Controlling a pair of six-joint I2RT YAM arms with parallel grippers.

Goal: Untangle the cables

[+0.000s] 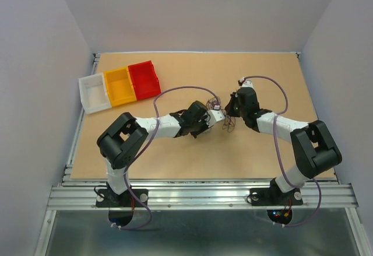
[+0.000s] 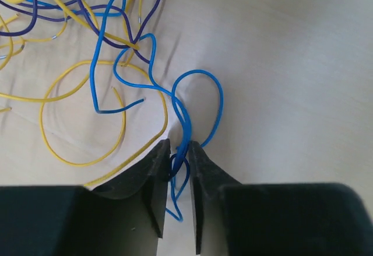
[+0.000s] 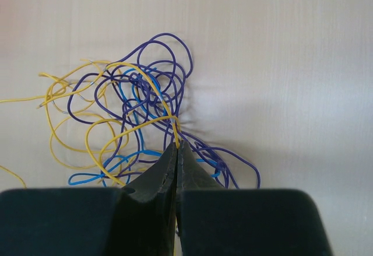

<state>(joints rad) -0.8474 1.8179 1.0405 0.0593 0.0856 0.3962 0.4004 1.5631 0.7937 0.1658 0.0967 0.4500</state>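
Note:
The cables lie in a small tangle on the wooden table between both arms. In the left wrist view a blue cable loops down between the fingers of my left gripper. Its jaws stand a narrow gap apart around the blue strands. Yellow cable and purple cable lie to the upper left. In the right wrist view my right gripper is shut on a yellow cable at the near edge of the knot of purple cable and blue cable.
Three small bins sit in a row at the table's far left: white, yellow and red. Thick lilac arm cords arch above both arms. Grey walls enclose the table on three sides.

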